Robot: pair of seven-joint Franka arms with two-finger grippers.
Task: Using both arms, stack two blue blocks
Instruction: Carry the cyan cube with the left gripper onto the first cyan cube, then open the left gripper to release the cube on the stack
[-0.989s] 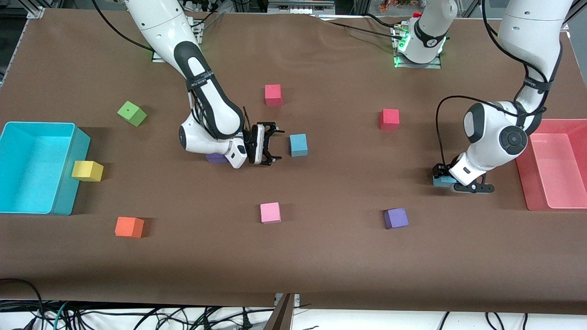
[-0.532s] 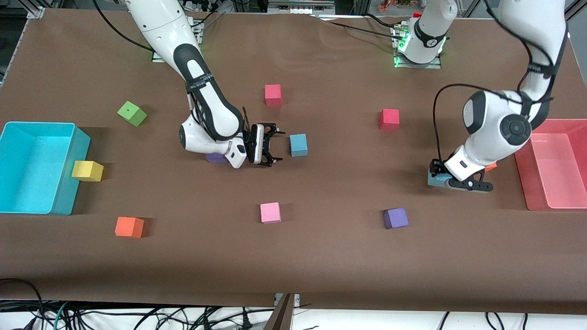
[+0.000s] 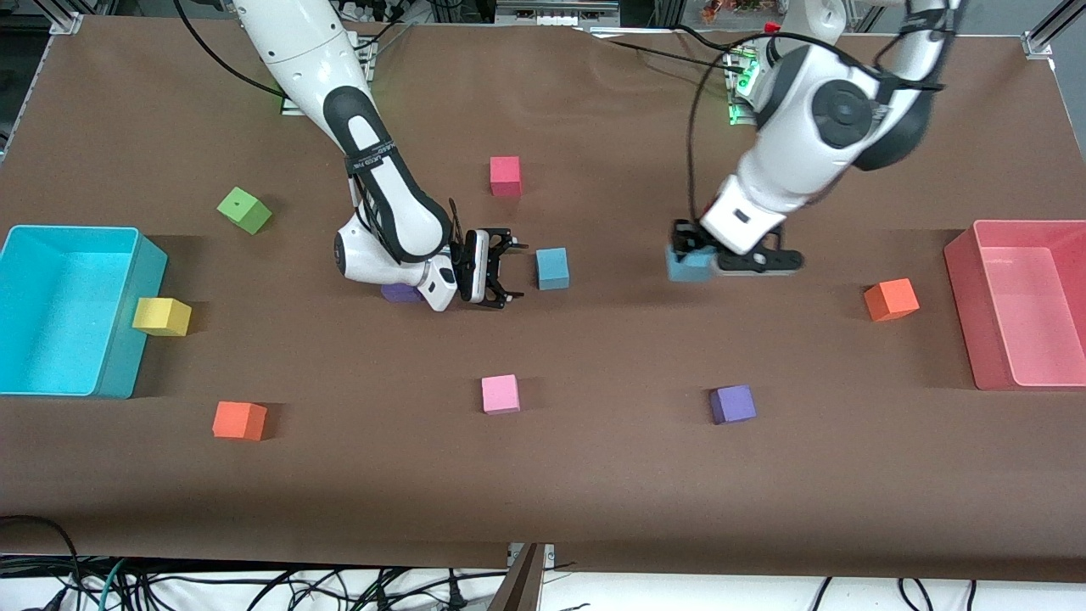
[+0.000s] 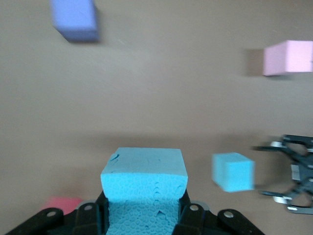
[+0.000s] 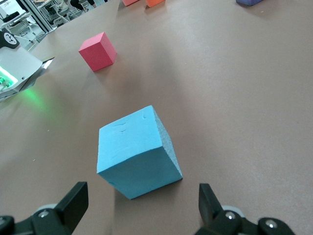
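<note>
Two glossy white arms with black joint bands are shown, black cables looped alongside; each ends in a black claw, and green light glows at the bases.

On the brown tabletop (image 3: 594, 509) I see a cyan bin (image 3: 68, 310) with a yellow cube (image 3: 161, 316) touching its wall, a pink bin (image 3: 1022, 304), a green cube (image 3: 243, 210), two orange cubes (image 3: 239, 420) (image 3: 891, 299), a pink cube (image 3: 500, 394), a purple cube (image 3: 732, 404) and two red cubes (image 3: 505, 176).

Blocks: two blue (image 3: 552, 268) (image 3: 689, 265), two red (image 3: 506, 176), two orange (image 3: 891, 299), two purple (image 3: 732, 404), one green (image 3: 243, 210), yellow (image 3: 161, 316), pink (image 3: 500, 394); two bins (image 3: 127, 339) (image 3: 967, 280).
</note>
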